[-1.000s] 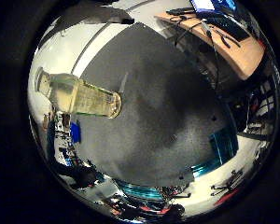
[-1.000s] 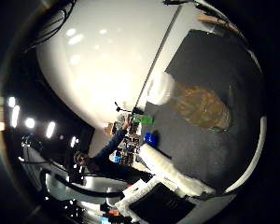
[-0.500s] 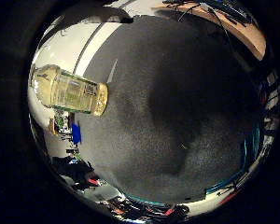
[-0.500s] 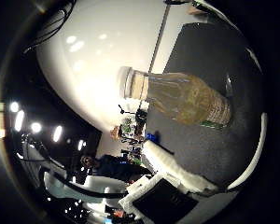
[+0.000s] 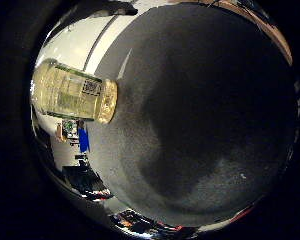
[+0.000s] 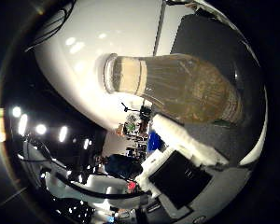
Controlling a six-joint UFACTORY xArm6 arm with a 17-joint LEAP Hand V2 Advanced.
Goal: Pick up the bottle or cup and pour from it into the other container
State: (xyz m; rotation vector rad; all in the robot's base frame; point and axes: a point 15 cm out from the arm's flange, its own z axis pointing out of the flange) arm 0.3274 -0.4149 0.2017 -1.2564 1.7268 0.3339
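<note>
A clear plastic bottle with yellowish liquid, a printed label and a pale cap stands on a dark grey table top. It fills much of the right thumb side palm view, so it is close to the palm. It also shows in the right little finger side palm view, at the table's edge side. A white and black part of my hand reaches out straight beside the bottle's base, not curled round it.
The table's edge runs close behind the bottle, with a pale wall beyond it. Cluttered room furniture lies far behind the bottle.
The bottle has grown much larger in the thumb side view: the palm has moved closer to it. The wooden desk has slid mostly out of the little finger side view.
</note>
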